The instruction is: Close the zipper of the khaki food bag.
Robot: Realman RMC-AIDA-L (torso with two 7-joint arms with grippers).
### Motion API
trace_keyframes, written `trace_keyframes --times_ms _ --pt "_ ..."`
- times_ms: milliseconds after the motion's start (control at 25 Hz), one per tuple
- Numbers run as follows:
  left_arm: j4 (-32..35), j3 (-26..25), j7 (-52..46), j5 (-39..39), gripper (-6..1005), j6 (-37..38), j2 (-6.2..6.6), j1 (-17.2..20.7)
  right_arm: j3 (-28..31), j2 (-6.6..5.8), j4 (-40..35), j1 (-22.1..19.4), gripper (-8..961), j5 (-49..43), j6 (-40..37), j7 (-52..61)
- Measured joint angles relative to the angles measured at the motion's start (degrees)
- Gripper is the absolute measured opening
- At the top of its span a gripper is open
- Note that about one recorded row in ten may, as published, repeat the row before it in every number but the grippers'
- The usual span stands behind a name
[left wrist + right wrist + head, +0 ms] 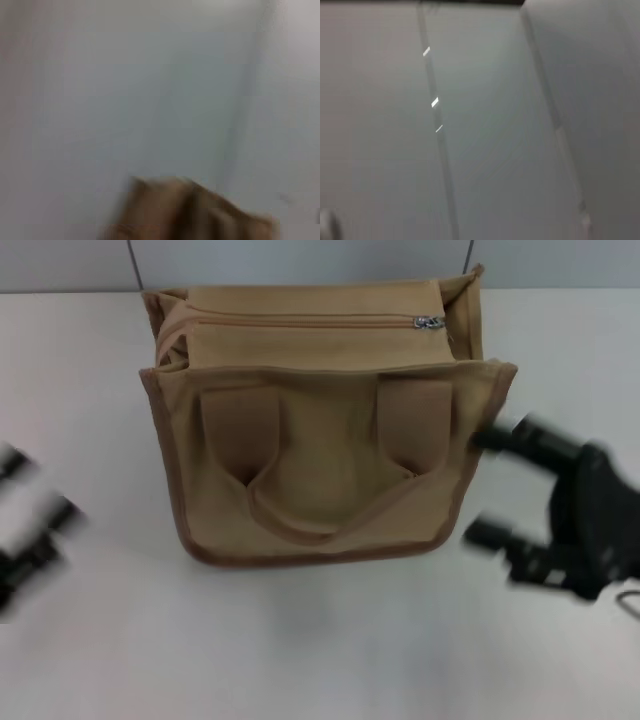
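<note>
khaki food bag point(330, 455), silver zipper point(429, 322), white table point(320, 640)

White tabletop point(300, 640), pale grey wall panels point(300, 260) behind, dark vertical seams

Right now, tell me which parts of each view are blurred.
Head view: both the left gripper and right gripper are smeared, while the bag and zipper are sharp. Left wrist view: all smeared, a tan shape low down. Right wrist view: soft grey surfaces with small glints.
</note>
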Motion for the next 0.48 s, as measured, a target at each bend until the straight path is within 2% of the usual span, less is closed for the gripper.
trace_keyframes --times_ms 40,80,120,200,280,320,480 --pt "0.0 0.0 0.0 0.0 816 0.0 0.0 0.0 -0.96 0.02 -0.41 0.33 809 -1.67 0.24 -1.14" --pt "0.21 7.41 1.29 0.06 815 0.07 0.3 -1.06 -2.31 0.19 -0.28 1.04 809 -4.11 0.78 -3.49" --pt "1.38 17.25 3.63 0.07 815 -0.19 -0.52 -3.1 -3.04 0.32 0.06 1.33 809 -4.78 1.2 -4.51" --pt "2.86 21.43 4.52 0.08 815 -0.37 -1.57 -4.21 -3.87 0.39 0.39 1.54 809 -5.06 1.91 -5.13" --pt "5.77 25.05 4.59 0.04 815 -0.45 -3.45 -5.55 -6.05 0.49 0.86 1.98 809 -5.23 3.29 -5.7" --pt "7.78 26.58 4.4 0.04 815 -0.45 -4.59 -6.48 -9.12 0.49 1.2 2.55 809 -5.25 4.87 -5.74" --pt "8.3 27.62 4.38 0.04 815 -0.4 -4.98 -7.37 -11.14 0.46 1.25 2.78 809 -5.27 7.24 -5.73"
